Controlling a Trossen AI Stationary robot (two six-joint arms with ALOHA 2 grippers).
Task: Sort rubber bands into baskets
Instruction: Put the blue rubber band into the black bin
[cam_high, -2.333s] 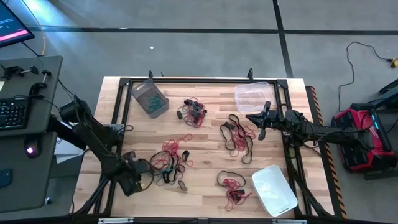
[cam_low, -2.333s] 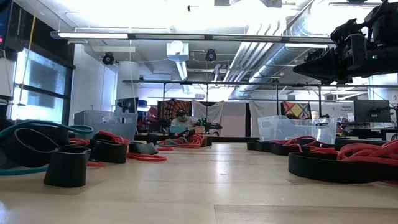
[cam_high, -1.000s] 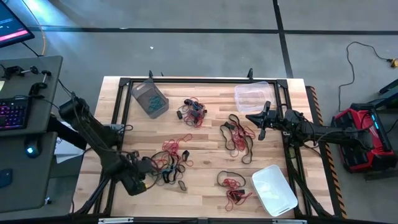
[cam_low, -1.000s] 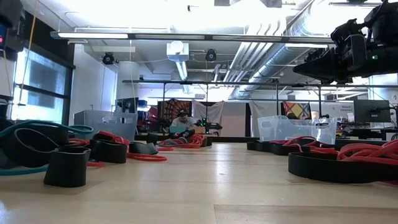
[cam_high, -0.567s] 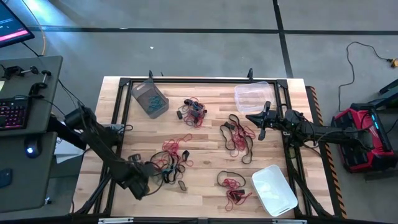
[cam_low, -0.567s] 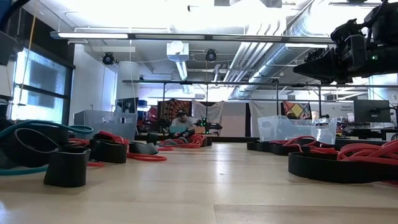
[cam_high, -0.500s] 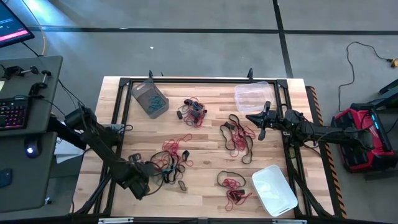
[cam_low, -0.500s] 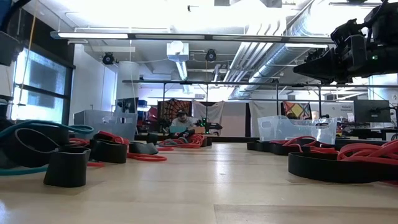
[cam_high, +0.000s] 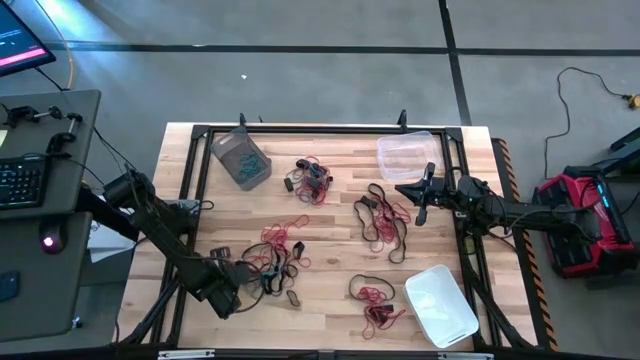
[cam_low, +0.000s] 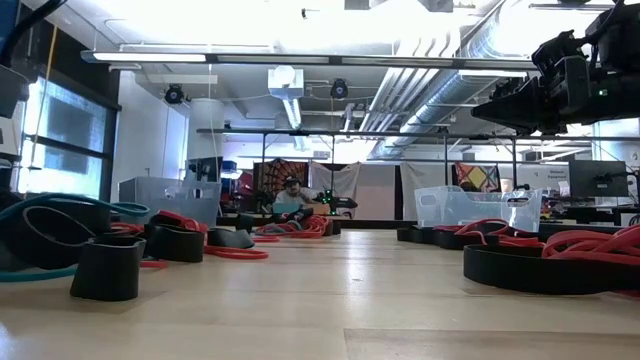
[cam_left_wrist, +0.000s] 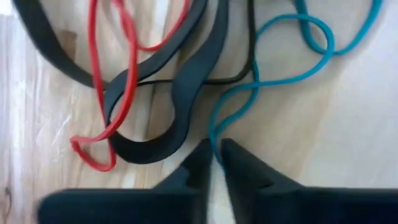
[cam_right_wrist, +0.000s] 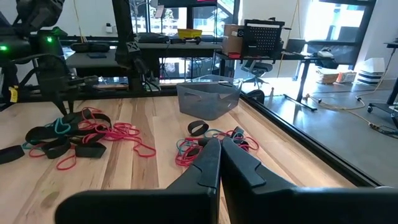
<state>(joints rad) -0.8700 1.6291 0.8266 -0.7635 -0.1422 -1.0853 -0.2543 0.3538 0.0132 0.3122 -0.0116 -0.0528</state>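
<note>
Rubber bands in red, teal and black lie in loose piles on the wooden table (cam_high: 330, 225). My left gripper (cam_high: 243, 272) points down into the near-left pile (cam_high: 275, 262) and is shut on a teal rubber band (cam_left_wrist: 292, 74), beside a wide black band (cam_left_wrist: 186, 93) and a red one (cam_left_wrist: 118, 81). My right gripper (cam_high: 408, 188) hovers shut over the table's right side, pointing level, and holds nothing. The grey-tinted basket (cam_high: 240, 157) at the far left holds teal bands. The clear basket (cam_high: 405, 155) stands at the far right and the whitish basket (cam_high: 440, 305) at the near right. My left gripper pinches one end of the teal band's loop (cam_left_wrist: 214, 134) between its two fingertips, coming from above and pointing down. The rest of the band lies slack on the wood, running away from the fingers in a curve.
More piles (cam_high: 372, 300) lie at the table's middle (cam_high: 312, 178), the right middle (cam_high: 382, 222) and near the whitish basket. A black frame (cam_high: 300, 130) runs along the table's edges. A desk with a keyboard (cam_high: 20, 180) stands left of the table.
My left gripper has sunk toward the near-left pile of bands and shifted slightly toward the table's middle. The bands on the table lie as before.
</note>
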